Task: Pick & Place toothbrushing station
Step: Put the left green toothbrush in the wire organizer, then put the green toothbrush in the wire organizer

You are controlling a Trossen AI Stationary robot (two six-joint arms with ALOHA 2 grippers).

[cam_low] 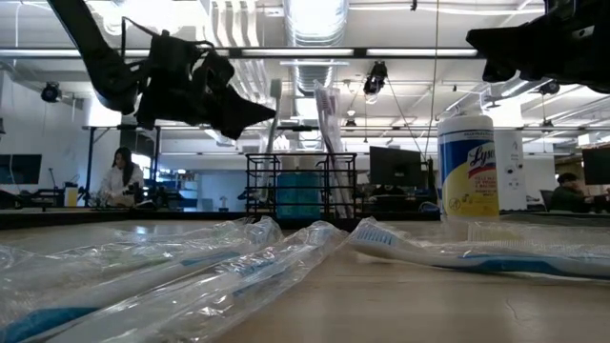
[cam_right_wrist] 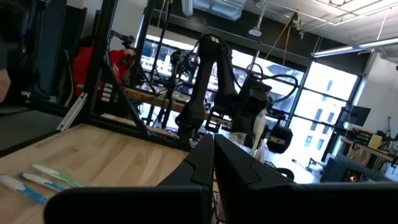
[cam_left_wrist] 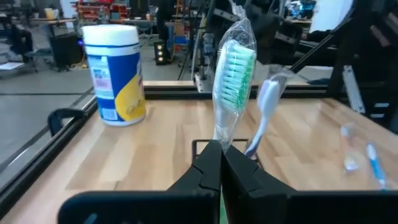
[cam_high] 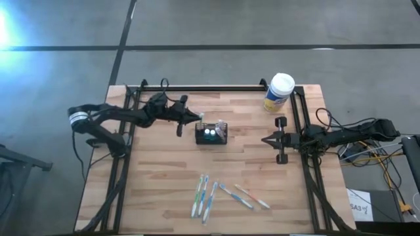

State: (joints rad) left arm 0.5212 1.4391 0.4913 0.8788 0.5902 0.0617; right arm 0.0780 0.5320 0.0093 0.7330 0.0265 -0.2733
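Five wrapped toothbrushes (cam_high: 223,195) foreground; one black mesh caddy (cam_high: 211,134); left gripper (cam_high: 196,118) clamps green-bristled toothbrush (cam_left_wrist: 232,81); right gripper (cam_high: 265,140) closed, empty

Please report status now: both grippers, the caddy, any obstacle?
Left gripper shut on wrapped toothbrush, above caddy. Right gripper shut, empty, waiting right. Caddy upright mid-table. Nothing in the way.

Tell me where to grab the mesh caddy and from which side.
Grip the caddy by its right-hand short wall, coming straight down from above. Its top is open and the rim stands upright. The left gripper, shut on a wrapped toothbrush, crowds the other end.
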